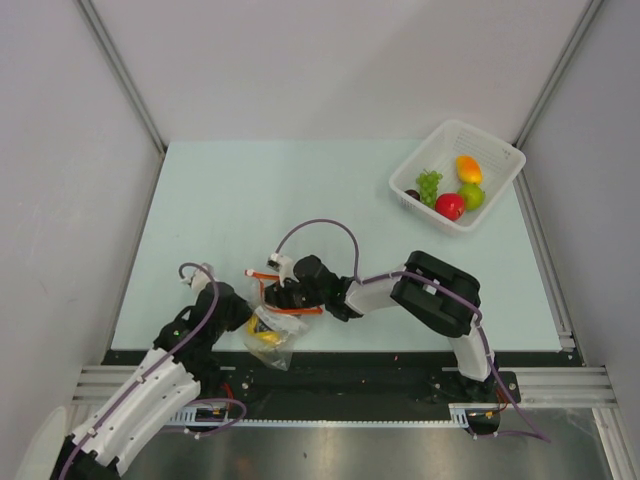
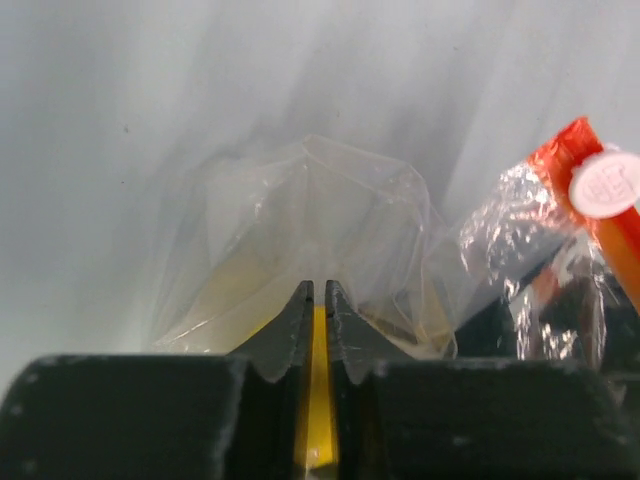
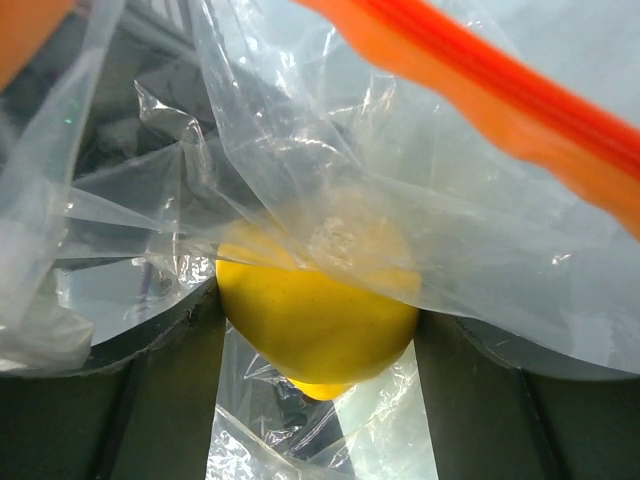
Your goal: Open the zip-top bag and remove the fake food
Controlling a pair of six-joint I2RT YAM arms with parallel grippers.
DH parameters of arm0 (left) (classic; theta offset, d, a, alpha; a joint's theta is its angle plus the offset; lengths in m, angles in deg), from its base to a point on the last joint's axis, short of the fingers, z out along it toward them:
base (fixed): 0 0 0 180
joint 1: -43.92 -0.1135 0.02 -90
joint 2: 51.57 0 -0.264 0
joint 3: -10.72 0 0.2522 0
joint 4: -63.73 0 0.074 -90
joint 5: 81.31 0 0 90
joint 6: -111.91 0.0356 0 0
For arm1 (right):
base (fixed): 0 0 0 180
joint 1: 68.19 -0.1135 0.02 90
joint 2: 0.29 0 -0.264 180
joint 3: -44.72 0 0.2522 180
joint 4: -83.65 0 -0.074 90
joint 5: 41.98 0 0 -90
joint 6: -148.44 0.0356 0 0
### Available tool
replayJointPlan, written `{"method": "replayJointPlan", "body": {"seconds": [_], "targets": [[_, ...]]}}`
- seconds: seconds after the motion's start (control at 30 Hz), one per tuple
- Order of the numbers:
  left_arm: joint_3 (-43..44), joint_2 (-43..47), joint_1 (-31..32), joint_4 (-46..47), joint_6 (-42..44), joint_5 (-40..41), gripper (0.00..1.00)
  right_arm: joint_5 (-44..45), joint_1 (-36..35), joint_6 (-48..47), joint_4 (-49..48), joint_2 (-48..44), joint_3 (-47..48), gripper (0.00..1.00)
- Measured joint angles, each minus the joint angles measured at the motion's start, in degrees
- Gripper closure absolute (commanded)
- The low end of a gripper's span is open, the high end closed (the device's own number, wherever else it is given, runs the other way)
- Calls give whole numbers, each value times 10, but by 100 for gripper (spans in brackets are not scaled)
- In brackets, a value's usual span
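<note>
the clear bag (image 1: 285, 340) sits crumpled at the near edge of the table (image 1: 250, 200), right between the two arms, with its orange zip strip (image 3: 480, 100) pulled up on the far side. there's one yellow pear (image 1: 262, 336) left inside it.

the left gripper (image 2: 316, 290) is at the bag's left side. its fingers (image 2: 300, 325) are pressed nearly together on a fold of the plastic, and only a thin yellow sliver shows through the gap.

the right gripper (image 3: 318, 310) comes in from the right, pointing down at the bag. from its own camera its fingers (image 3: 170, 390) stand apart with the pear wedged between them, touching on both sides, so it's clasping the pear. wrinkled plastic drapes across the pear's top. i can't tell whether the fingers are inside the bag or squeezing through it.

well away, in the far right corner, a white basket (image 1: 497, 150) holds the grapes (image 1: 428, 185), a red apple (image 1: 450, 206), a green fruit (image 1: 473, 195) and an orange fruit (image 1: 468, 168), all bunched close together.
</note>
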Motion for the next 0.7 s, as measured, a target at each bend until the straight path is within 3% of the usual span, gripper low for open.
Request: {"method": "replayJointPlan", "body": {"seconds": [0.4,0.57,0.7], "targets": [[101,92,0,-52,25,-46,36,75,16,-74,136,-84,0,72],[118,101,0,9,49,-128,33,106,17,-106,170,-111,0,75],[136,72,0,42,65,-167,37,121,16,-117,185,-115,0,78]]}}
